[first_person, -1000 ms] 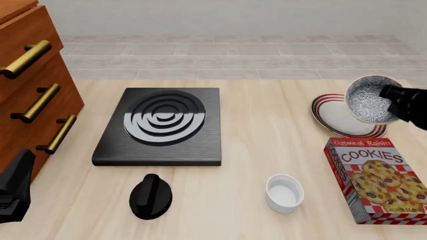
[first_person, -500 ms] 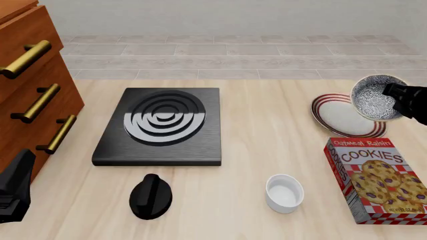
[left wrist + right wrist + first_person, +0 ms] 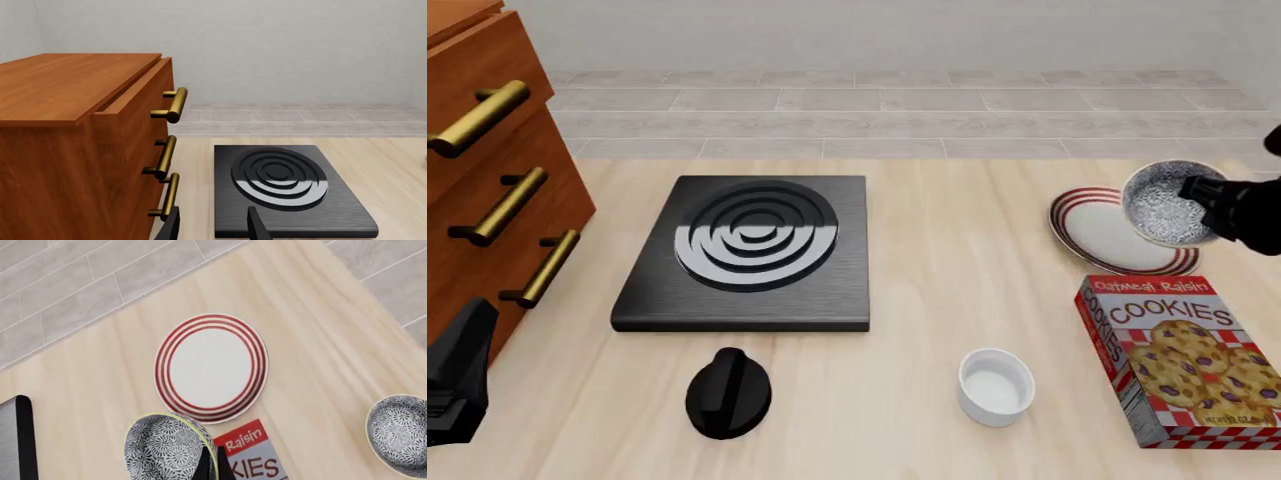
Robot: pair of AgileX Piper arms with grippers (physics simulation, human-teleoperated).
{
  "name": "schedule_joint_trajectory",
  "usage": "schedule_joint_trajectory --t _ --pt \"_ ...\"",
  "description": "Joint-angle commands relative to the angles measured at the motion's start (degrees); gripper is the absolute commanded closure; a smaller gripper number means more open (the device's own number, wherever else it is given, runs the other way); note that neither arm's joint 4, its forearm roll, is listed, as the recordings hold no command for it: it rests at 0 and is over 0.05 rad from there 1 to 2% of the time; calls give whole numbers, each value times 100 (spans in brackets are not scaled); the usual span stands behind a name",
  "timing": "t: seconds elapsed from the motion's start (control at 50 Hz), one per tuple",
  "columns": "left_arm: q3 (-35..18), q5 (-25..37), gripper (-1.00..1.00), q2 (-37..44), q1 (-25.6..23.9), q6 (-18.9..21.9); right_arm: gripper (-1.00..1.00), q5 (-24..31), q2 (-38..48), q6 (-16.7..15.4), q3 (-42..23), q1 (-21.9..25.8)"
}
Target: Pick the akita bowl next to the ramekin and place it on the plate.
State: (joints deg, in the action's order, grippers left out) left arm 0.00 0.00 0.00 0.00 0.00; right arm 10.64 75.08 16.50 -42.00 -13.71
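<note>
Pale wood table (image 3: 961, 300) — grey tiled floor (image 3: 894, 100) beyond, wall (image 3: 267, 50) apparently plain.

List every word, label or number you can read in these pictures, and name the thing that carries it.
"Oatmeal Raisin": red top band of the cookie box, small and slightly blurred.
"COOKIES": large dark letters on the same box.
Right wrist view shows only part: "Raisin" and "KIES".
Nothing else carries readable text.

Black hotplate (image 3: 747, 255) with concentric rings, mid-counter (image 3: 961, 300). Black knob (image 3: 729, 393) just in front of it, apart. Wooden drawer cabinet (image 3: 487, 190) with brass handles (image 3: 507, 205) at far left. Cookie box (image 3: 1181, 360) lying flat at near right. Second speckled bowl (image 3: 398, 432) alone on bare wood in right wrist view.
</note>
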Motion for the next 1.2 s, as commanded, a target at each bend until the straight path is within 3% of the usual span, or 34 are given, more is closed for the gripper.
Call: schedule_joint_trajectory --t 0.02,1.2 --pt "0 0 -100 0 0 0 100 -179 234 -37 -57 -5" --pt "0 0 -100 0 0 0 100 -636 1197 -264 -526 -88"
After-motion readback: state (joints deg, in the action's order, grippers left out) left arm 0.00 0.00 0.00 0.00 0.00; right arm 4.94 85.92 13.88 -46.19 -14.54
